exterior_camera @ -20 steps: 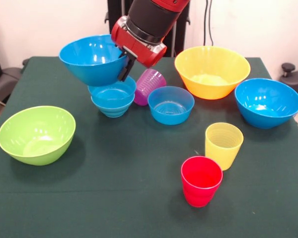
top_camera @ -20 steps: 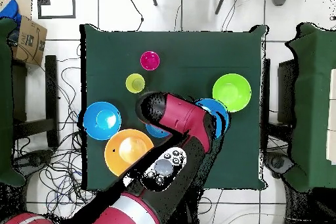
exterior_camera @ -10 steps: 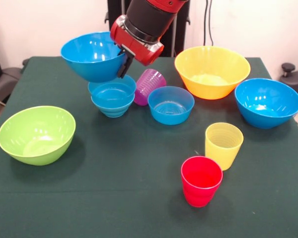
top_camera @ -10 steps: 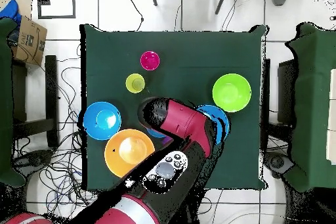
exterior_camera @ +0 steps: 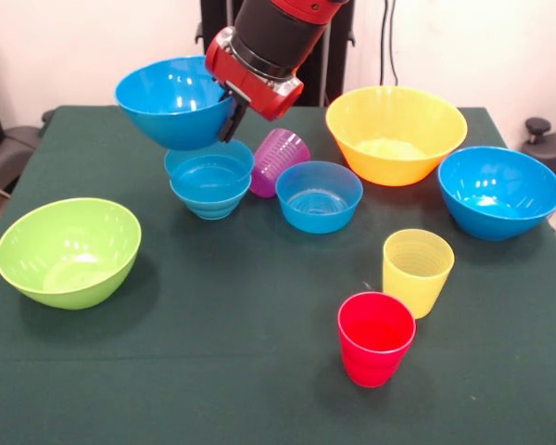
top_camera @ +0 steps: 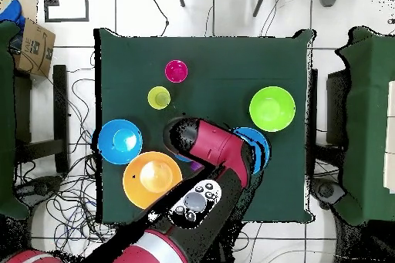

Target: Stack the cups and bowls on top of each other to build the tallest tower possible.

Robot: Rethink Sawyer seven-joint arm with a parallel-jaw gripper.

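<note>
Jaws clenched on a large blue bowl's [exterior_camera: 174, 102] rim, the gripper [exterior_camera: 232, 116] should level it squarely above the small blue stack [exterior_camera: 210, 181] before lowering.

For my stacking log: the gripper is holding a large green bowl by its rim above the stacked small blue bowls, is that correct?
Not quite: the bowl in the gripper is blue, as the front view shows. The green bowl sits on the table. The rest holds: it hangs above the stacked small blue bowls.

Green-clothed table [exterior_camera: 213, 371]: green bowl [exterior_camera: 68, 251], yellow bowl [exterior_camera: 396, 133], blue bowls [exterior_camera: 499, 191], cups [exterior_camera: 375, 337].
</note>
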